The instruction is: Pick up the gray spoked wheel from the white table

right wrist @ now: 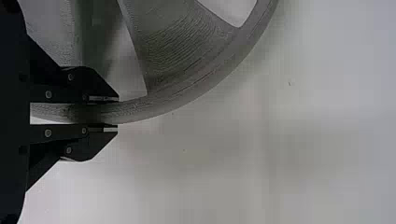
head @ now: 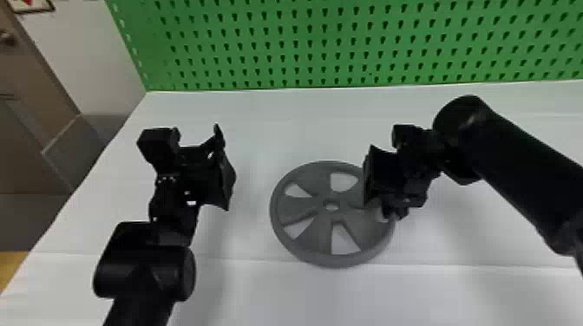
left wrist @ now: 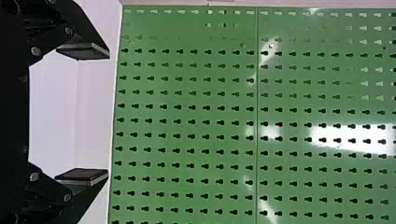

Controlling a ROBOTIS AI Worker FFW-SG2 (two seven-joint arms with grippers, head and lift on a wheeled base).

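The gray spoked wheel (head: 299, 212) lies over the white table (head: 282, 295), right of the middle in the head view. At its right side is my right gripper (head: 381, 208), covering part of the rim. In the right wrist view the wheel's rim (right wrist: 154, 105) passes between the fingers of my right gripper (right wrist: 116, 113), which are shut on it from both sides. My left gripper (head: 223, 169) stands to the left of the wheel, apart from it. In the left wrist view my left gripper (left wrist: 108, 114) is open, its two pads far apart with nothing between them.
A green pegboard (head: 303, 47) rises along the table's back edge. At the far left are a brown door (head: 26, 130) and a pale wall (head: 73, 52). The right forearm (head: 520, 173) reaches across the table's right part.
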